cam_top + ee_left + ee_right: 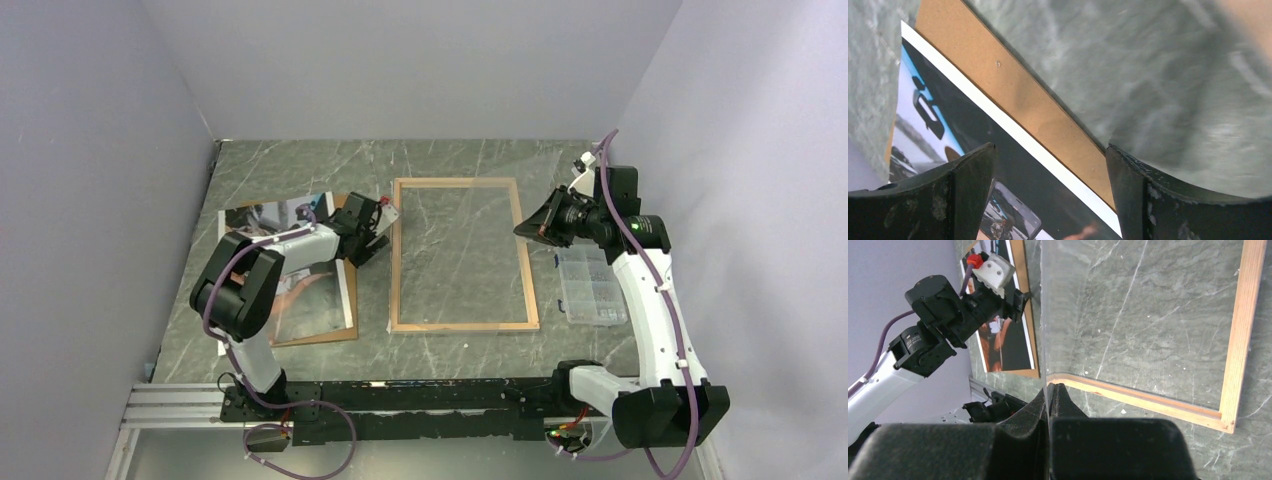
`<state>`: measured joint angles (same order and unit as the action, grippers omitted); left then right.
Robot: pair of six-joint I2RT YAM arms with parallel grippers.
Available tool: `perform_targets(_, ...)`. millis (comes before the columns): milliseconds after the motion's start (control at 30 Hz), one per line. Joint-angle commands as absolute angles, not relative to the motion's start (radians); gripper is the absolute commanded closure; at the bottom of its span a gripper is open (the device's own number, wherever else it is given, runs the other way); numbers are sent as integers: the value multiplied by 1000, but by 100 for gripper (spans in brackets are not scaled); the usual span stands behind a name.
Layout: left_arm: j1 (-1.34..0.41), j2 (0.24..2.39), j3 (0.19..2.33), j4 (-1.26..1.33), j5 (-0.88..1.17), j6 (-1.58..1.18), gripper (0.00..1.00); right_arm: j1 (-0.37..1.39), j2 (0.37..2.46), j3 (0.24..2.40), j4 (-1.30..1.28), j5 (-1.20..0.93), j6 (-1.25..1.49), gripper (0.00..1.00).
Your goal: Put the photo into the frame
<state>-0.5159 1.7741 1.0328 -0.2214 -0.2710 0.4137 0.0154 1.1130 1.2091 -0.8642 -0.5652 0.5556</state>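
We find the photo (303,300) on its backing board (1013,85), left on the desk (450,160); the left tool (383,222) presses wide open, empty, on its right edge, sliding it along. The frame (465,326) lies centre, apart. The right tool (1049,390) is clamped on a clear sheet (1044,340).

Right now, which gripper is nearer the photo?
Left. The left gripper presses open on the photo at its right edge, sliding it along with the backing board. The right gripper is across the frame, at its right rail, shut on the clear sheet.
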Motion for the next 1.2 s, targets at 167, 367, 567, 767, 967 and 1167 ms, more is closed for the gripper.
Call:
perform_targets(167, -405, 1791, 963, -325, -351, 524, 14, 24, 1052, 1144, -784, -632, 606, 100)
perform_targets(367, -423, 1758, 1213, -627, -117, 299, 9, 36, 1050, 1149, -801, -600, 596, 100)
perform_targets(567, -449, 1852, 1479, -796, 183, 103, 5, 37, 1068, 1219, -847, -567, 573, 100)
perform_targets(767, -474, 1953, 1511, -775, 264, 38, 5, 36, 1061, 1197, -835, -555, 587, 100)
perform_targets(967, -492, 1999, 1500, -753, 315, 10, 6, 36, 1056, 1177, -831, -552, 588, 100)
perform_targets(1167, -513, 2034, 1488, -731, 282, 22, 15, 36, 1051, 1154, -821, -561, 595, 100)
